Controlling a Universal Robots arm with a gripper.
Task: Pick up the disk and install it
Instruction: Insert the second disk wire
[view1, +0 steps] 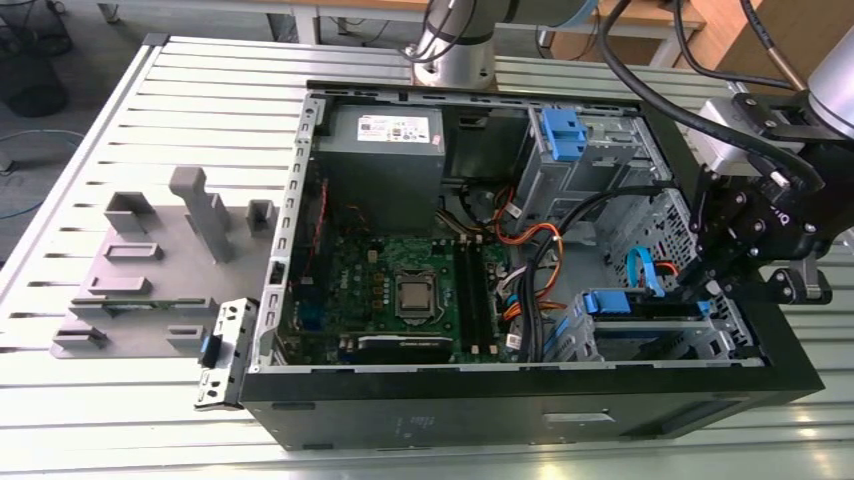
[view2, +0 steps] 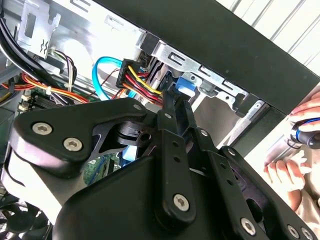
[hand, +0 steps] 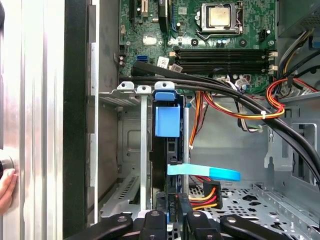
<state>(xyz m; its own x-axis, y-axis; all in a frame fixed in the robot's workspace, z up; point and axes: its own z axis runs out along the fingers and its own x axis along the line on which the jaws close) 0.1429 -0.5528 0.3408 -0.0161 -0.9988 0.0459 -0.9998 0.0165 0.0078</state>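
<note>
A silver slatted metal table (view1: 120, 130) holds the open computer case (view1: 534, 400) at 3 o'clock, grey holder blocks (view1: 160, 270) at 9.

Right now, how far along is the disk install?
The disk looks already slotted on edge in the drive cage, its blue carrier tab level with the cage edge. The gripper sits right at the disk's rear edge beside the cable connectors. Full seating can't be judged.
</note>
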